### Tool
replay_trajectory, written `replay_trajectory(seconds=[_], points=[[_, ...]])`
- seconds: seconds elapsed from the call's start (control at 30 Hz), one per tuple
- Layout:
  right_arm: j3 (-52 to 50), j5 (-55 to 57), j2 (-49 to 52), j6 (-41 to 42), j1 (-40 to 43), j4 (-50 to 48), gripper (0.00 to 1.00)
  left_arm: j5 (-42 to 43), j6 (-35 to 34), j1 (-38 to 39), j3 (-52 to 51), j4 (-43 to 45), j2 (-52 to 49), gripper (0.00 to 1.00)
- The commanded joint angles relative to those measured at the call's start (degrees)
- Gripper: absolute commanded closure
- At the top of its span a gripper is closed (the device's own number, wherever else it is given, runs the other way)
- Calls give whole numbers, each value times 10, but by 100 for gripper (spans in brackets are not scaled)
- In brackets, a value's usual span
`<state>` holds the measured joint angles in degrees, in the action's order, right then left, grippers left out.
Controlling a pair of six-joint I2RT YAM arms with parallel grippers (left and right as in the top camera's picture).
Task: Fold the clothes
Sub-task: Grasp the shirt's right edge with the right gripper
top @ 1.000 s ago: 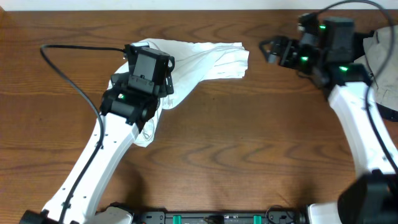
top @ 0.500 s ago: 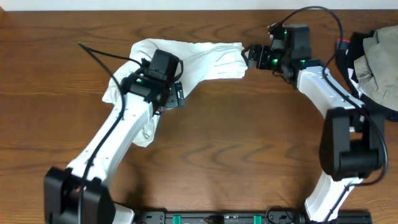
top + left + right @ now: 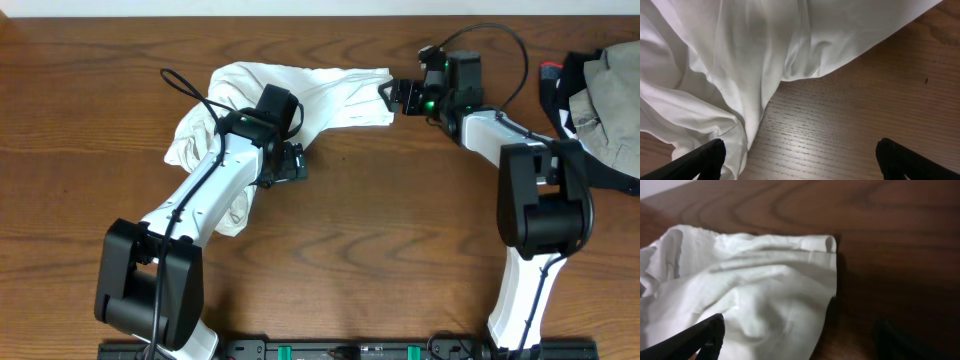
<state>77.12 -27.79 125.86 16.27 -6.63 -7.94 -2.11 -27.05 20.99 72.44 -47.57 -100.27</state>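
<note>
Overhead, you see the clothes [image 3: 330, 95] bunched far back on the table [image 3: 400, 250]. Your left hand [image 3: 290, 164] and right hand [image 3: 393, 95] are wide, empty, each by an edge, likely ready to grab it.

No readable text, label or number anywhere (arms included).

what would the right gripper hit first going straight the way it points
Probably the garment, its right end, just ahead of the open right gripper; its height over the table is unclear.
</note>
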Motion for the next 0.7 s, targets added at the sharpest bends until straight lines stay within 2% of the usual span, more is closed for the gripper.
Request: replay_trajectory(seconds=[0.0, 0.17, 0.23, 0.33, 0.37, 0.67], points=[[9, -24, 18, -9, -6, -9, 8, 2, -5, -2, -4, -2, 2, 2], [9, -18, 18, -11, -9, -19, 9, 2, -5, -2, -4, -1, 2, 2], [9, -18, 18, -11, -10, -22, 16, 2, -5, -2, -4, -2, 2, 2], [9, -17, 18, -11, -13, -26, 34, 2, -5, -2, -4, -2, 2, 2], [9, -17, 18, -11, -14, -29, 37, 2, -5, -2, -4, -1, 2, 2], [9, -9, 18, -11, -23, -50, 42, 2, -5, -2, -4, -1, 2, 2]])
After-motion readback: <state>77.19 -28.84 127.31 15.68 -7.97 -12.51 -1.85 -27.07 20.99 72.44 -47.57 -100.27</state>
